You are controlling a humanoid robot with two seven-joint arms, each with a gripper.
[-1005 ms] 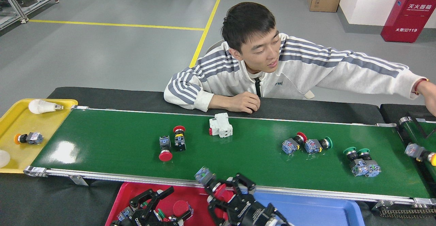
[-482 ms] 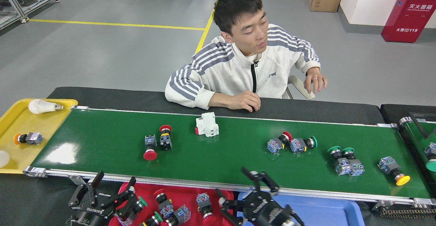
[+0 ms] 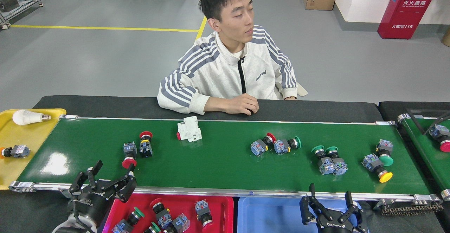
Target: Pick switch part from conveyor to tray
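Along the conveyor's [image 3: 225, 162] near rail your right gripper [image 3: 330, 210] has backed off wide and empty, left gripper [image 3: 105, 180] wide near the red-capped switch part [image 3: 129, 153], next pick for the red tray [image 3: 225, 208].

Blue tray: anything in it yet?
Apparently empty: the blue tray shows only bare floor, though the right claw hides part.

Switch parts [image 3: 275, 145] scattered on green conveyor [image 3: 218, 162]; red tray [image 3: 221, 208] part-filled
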